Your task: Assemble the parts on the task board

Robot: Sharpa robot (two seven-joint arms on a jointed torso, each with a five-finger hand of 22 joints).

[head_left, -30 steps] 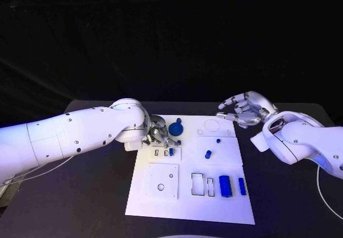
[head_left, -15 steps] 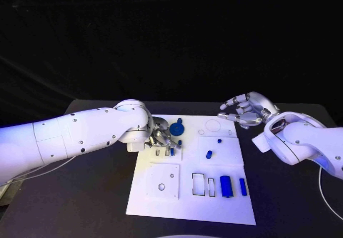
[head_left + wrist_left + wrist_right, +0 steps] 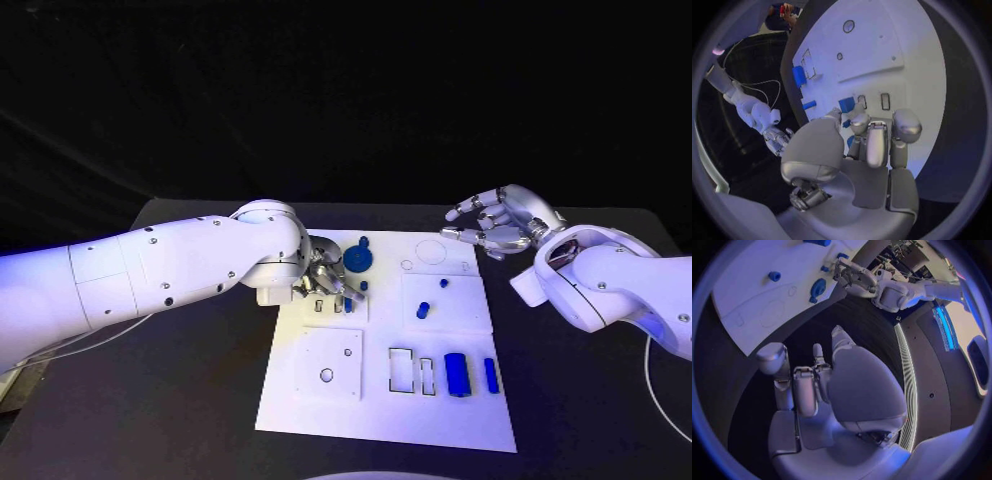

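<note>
One task board [image 3: 378,405], two hands [image 3: 323,275]

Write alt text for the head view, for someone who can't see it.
The robot's left silver hand reaches down over the far left part of a white rectangular task board on a black table, fingers at a small blue part. The right silver hand hovers, holding nothing, beyond the board's far right corner.

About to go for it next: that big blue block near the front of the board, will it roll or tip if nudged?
The big blue block looks long and lies flat on the board, so tipping seems unlikely. If rounded, it might roll sideways. It looks like smooth plastic, so probably light and somewhat slippery.
</note>
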